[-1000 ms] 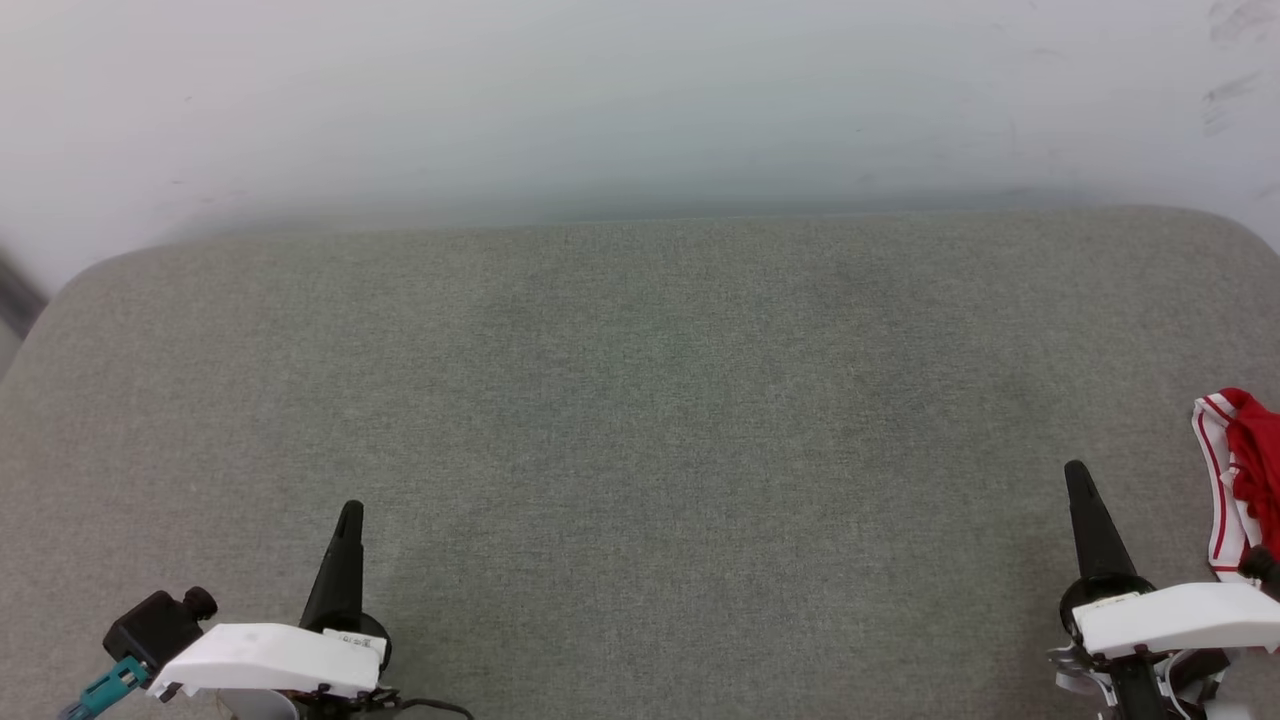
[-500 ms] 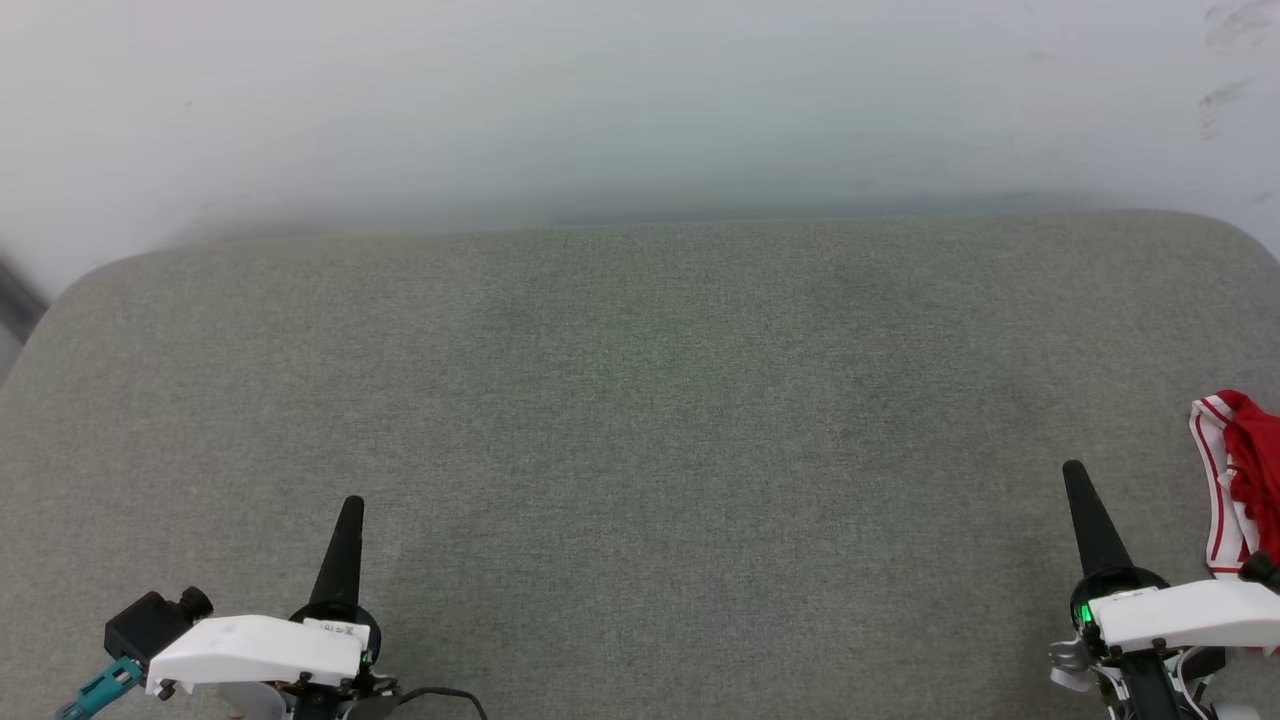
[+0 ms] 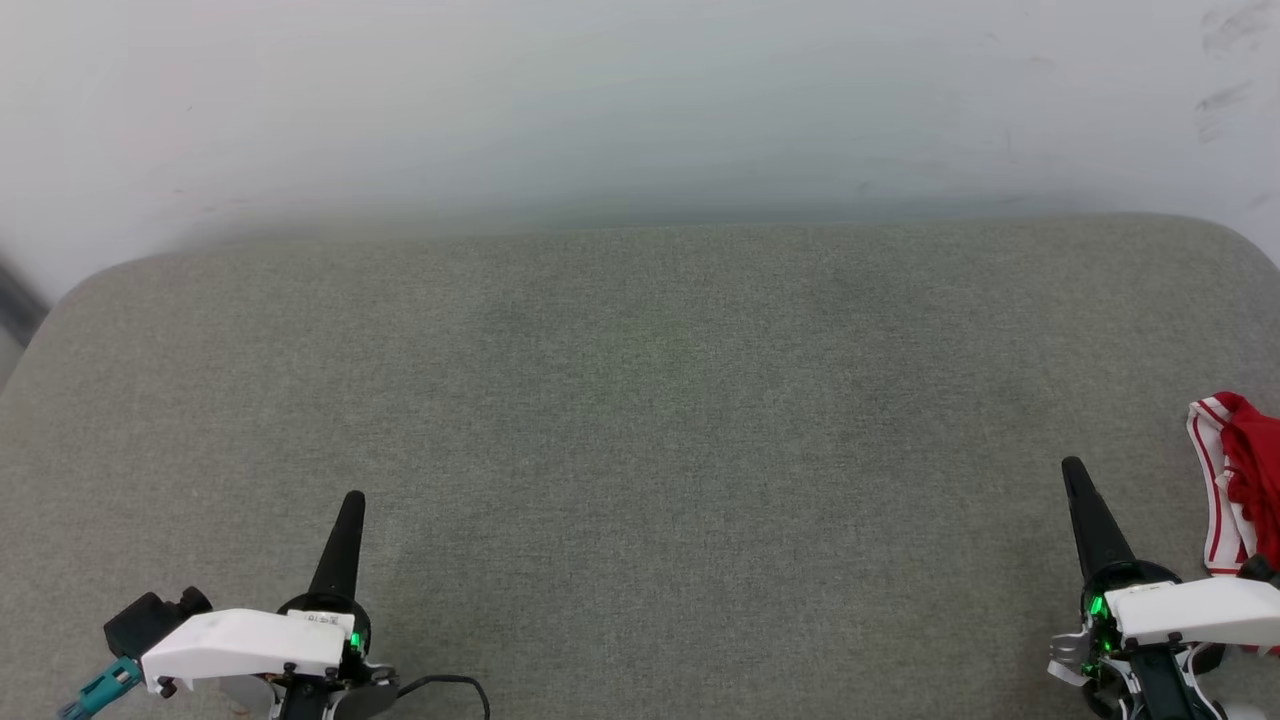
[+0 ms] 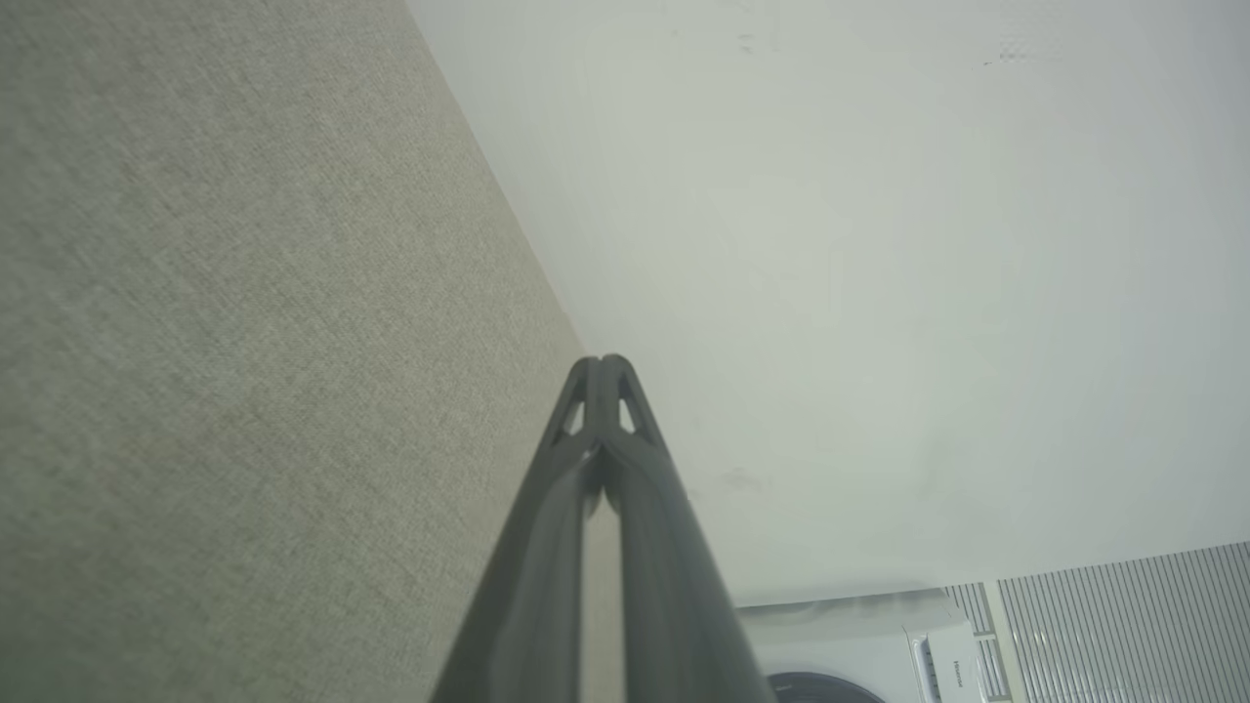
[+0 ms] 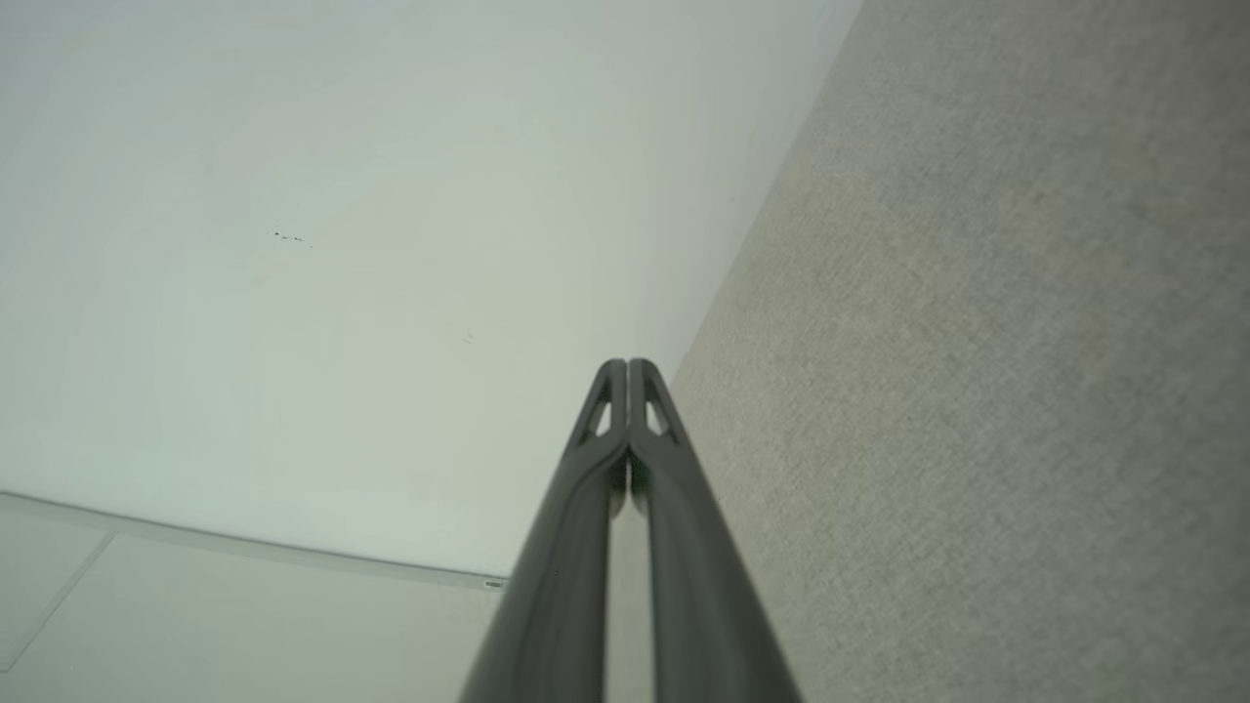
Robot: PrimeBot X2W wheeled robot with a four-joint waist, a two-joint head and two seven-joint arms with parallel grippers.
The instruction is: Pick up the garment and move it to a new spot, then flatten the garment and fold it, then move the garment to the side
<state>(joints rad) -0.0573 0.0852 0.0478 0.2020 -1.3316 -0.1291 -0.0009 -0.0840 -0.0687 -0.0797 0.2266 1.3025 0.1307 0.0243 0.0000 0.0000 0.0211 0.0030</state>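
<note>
The garment (image 3: 1240, 480), red with white red-striped trim, lies bunched at the right edge of the head view, partly cut off by the frame. My right gripper (image 3: 1074, 470) is shut and empty, just left of the garment and apart from it. In the right wrist view its tips (image 5: 626, 367) meet with nothing between them. At the lower left my left gripper (image 3: 352, 500) is shut and empty, far from the garment. Its closed tips (image 4: 604, 363) point toward the wall in the left wrist view.
A grey fabric surface (image 3: 640, 400) with rounded corners spans the head view, backed by a pale wall (image 3: 640, 100). A white appliance (image 4: 859, 654) and a ribbed panel (image 4: 1123, 625) stand beyond the surface's edge in the left wrist view.
Both grippers have turned slightly in place. The garment has not moved.
</note>
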